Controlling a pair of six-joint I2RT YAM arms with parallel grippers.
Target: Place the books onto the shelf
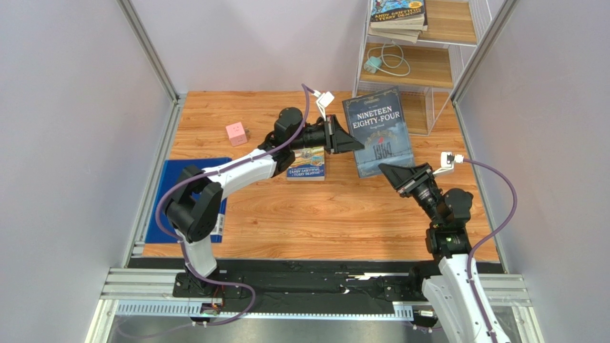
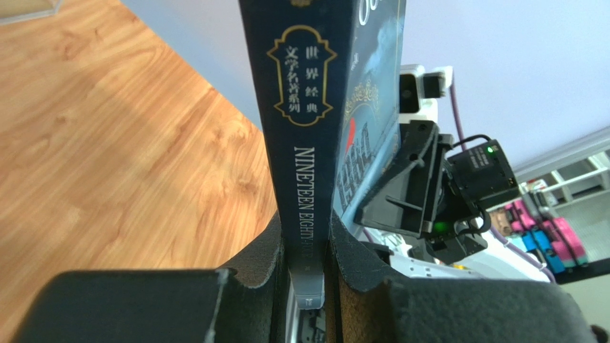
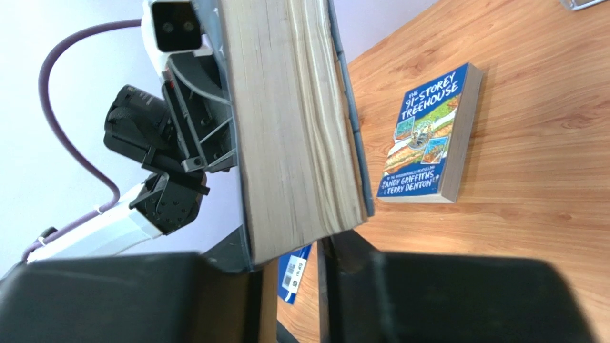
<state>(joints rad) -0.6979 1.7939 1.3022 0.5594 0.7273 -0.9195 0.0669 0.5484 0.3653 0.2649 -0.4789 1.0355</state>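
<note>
Two grippers are on one book. The left gripper point(image 2: 304, 246) is clenched on the spine of Nineteen Eighty-Four point(image 1: 376, 128), near its end, with a pad pressed on each cover. The right gripper point(image 3: 290, 250) sits at the page edge on the opposite side. Its fingertips seem to touch both covers, so I judge that it is grasping the book too. The book is held in the air between the two arms, above the table point(image 1: 322, 214) and near the front of the shelf point(image 1: 458, 68).

The step looks like a handover. To do it well, one gripper should let go only when the other grip is firm, because a paperback bends and slips easily. Then the book should enter a tier with a narrow edge first, and it should not push what is there.

On the shelf, the upper board carries a stack point(image 1: 397, 18) of books with a cartoon cover on top. The board below it holds a white cable point(image 1: 386, 61). One Treehouse book point(image 3: 426, 136) lies flat on the table, beside the left arm.
</note>
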